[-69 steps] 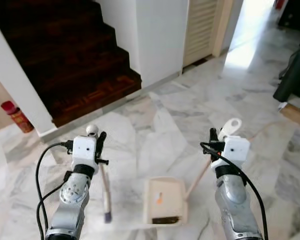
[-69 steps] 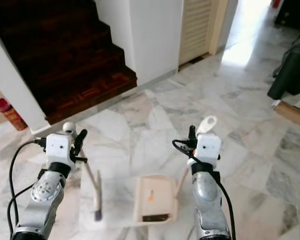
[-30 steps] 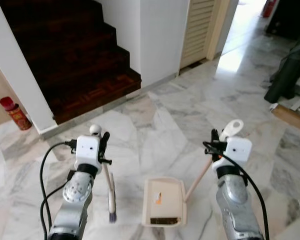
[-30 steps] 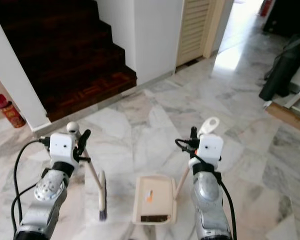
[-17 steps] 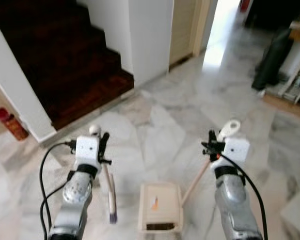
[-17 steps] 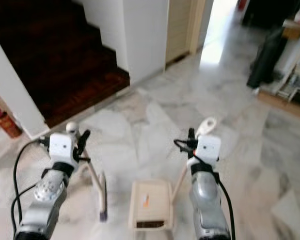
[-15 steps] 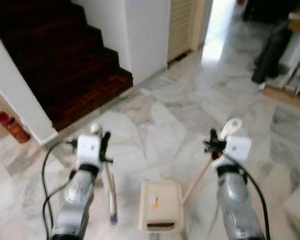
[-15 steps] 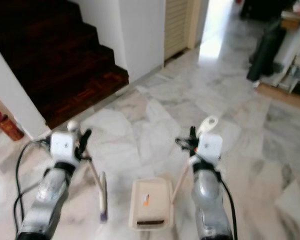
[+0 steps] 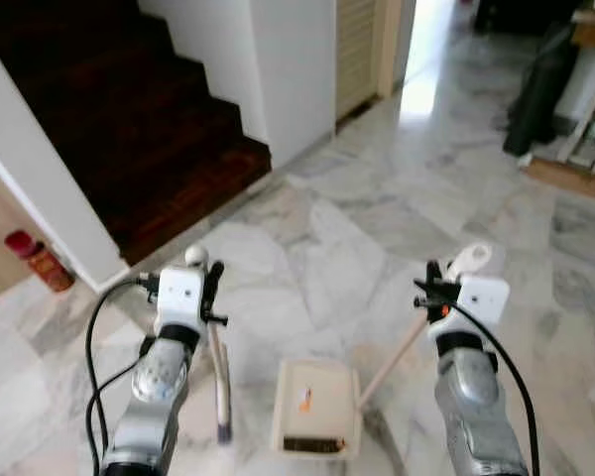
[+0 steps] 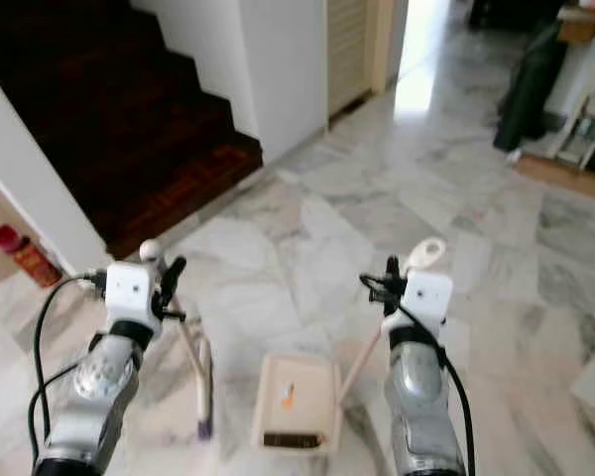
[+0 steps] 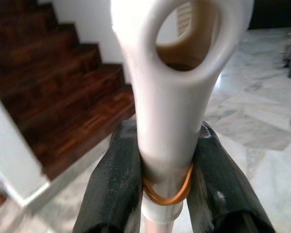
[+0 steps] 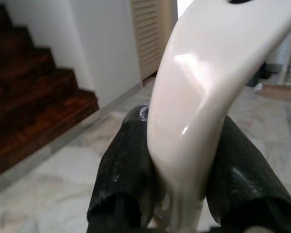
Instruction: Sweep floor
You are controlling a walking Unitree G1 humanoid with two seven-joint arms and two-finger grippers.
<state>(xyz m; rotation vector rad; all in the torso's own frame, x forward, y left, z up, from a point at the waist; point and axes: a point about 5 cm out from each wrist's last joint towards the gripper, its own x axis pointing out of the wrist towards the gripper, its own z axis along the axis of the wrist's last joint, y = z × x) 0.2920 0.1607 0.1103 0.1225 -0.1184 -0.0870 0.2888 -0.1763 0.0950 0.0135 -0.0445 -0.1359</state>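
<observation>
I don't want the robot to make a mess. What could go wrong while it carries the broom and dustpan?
The cream long-handled dustpan has a dark slot-like opening and an orange mark; tilting it could spill any sweepings on the marble floor.

The right gripper clamps only the handle's top end, so the pan might swing.

The cream broom in the left gripper could knock the dustpan beside it.

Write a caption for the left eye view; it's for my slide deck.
Left gripper holds a broom, right gripper a dustpan, on marble floor.

Bright doorway glare; dim staircase [image 9: 129, 129]; slight blur.
</observation>
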